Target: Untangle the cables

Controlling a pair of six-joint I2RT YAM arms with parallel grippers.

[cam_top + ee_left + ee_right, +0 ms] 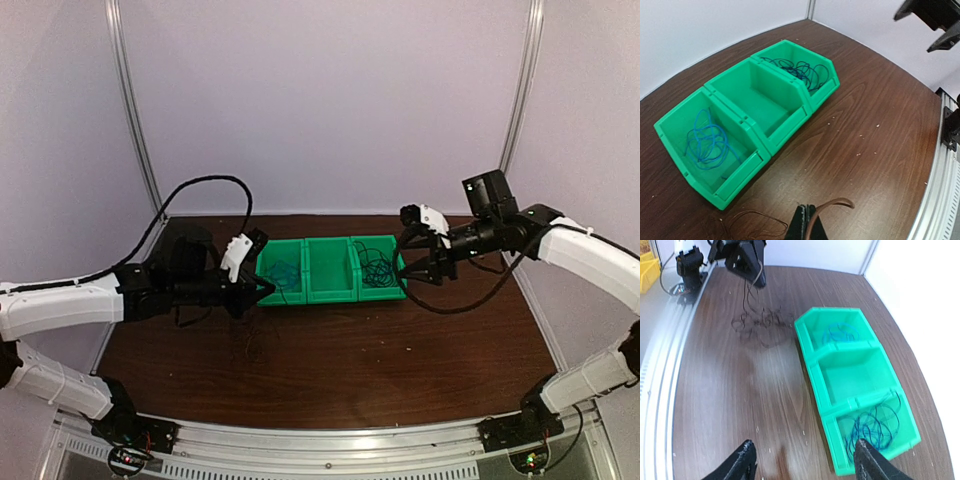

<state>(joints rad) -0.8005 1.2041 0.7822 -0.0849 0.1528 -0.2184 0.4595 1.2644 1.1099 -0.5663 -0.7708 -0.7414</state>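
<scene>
1. The step in hand looks like teasing one strand out of the loose tangle (762, 322) on the table (730, 405) beside the green bin (812, 372). The blue cable (707, 145) sits in one end compartment, the dark cables (802, 70) in the other, and the middle is bare.
2. The left gripper (807, 222) is raised and pinched on a thin strand that hangs into the tangle.
3. The right gripper (802, 462) is spread wide with nothing in it, over the table near the dark-cable end.
4. The next move probably calls for a slow upward pull. It's hard to tell how many wires are knotted there.

Dim, soft overhead light w/ glare patch on table (770, 365); wrist cams fisheye-warped, sl. blurry.
</scene>
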